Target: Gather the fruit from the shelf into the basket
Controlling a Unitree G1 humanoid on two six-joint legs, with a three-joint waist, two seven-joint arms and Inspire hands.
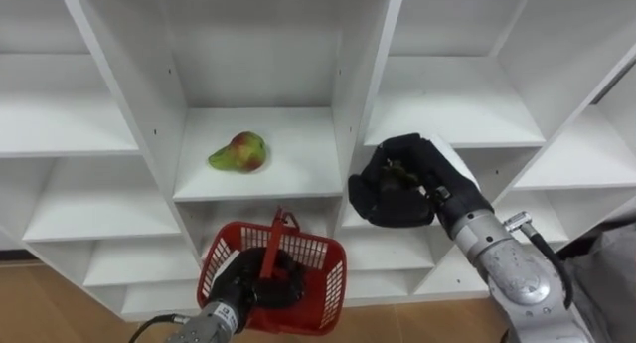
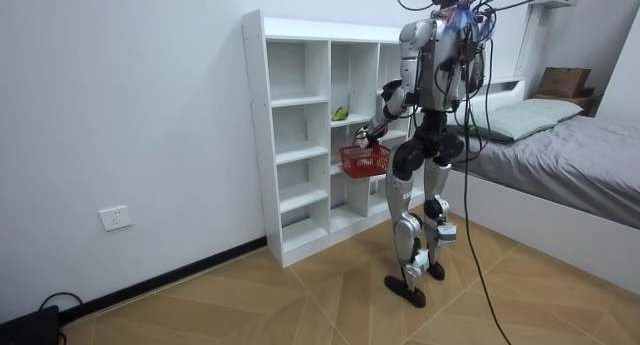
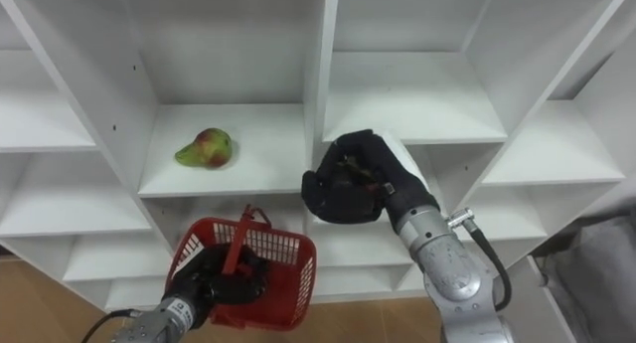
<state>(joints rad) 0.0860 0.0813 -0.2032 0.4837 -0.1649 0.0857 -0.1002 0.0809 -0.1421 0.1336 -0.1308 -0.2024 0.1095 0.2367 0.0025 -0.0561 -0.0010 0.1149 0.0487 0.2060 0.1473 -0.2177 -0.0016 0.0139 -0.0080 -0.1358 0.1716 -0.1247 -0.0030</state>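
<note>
A green-and-red pear (image 1: pixel 238 152) lies on the middle shelf of the white closet (image 1: pixel 149 104), left of a divider. Below it hangs a red mesh basket (image 1: pixel 320 252); my left hand (image 1: pixel 241 286) is curled round its upright handle. My right hand (image 1: pixel 402 184) hovers in front of the divider, right of the pear and above the basket's right side. Its fingers are curled round a small dark greenish fruit (image 1: pixel 399 170), mostly hidden. In the room view I stand upright facing the closet (image 2: pixel 300 135), the basket (image 2: pixel 363 161) at waist height.
The closet's compartments around the pear hold nothing I can see. The shelf edges and upright dividers (image 1: pixel 353 94) stand close to both hands. A bed (image 2: pixel 560 135) lies behind me at the room view's right, on a wooden floor (image 2: pixel 300 295).
</note>
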